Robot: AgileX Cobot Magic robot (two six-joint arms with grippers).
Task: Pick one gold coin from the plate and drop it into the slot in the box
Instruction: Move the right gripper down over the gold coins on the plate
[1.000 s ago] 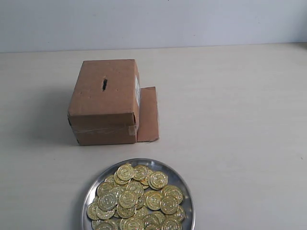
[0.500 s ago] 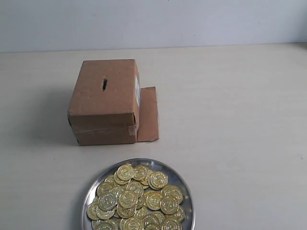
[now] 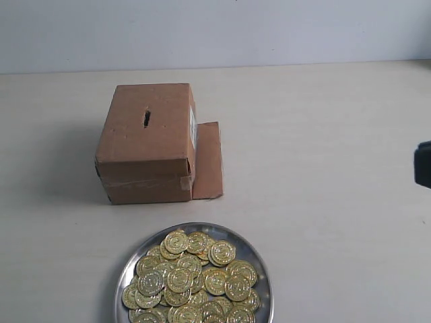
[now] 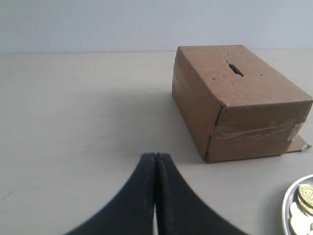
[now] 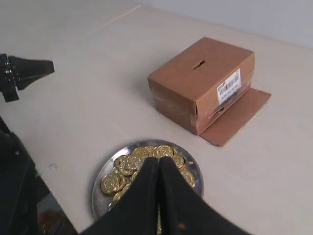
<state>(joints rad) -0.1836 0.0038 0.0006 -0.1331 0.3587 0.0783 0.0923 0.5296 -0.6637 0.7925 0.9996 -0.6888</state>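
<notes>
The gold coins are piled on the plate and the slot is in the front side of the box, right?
No. The slot is in the top of the box, not its front side, as the exterior view shows. The coins are piled on the plate.

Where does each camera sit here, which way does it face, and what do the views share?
Exterior: above the table, looking down over the plate of gold coins toward the box; only a dark part, probably of the right arm, shows at the right edge.
Left wrist: low near the table, facing the box and the box slot; shut left gripper in front.
Right wrist: higher, looking down across the plate at the box; shut right gripper in front.
Shared: all three show box, slot and plate.
</notes>
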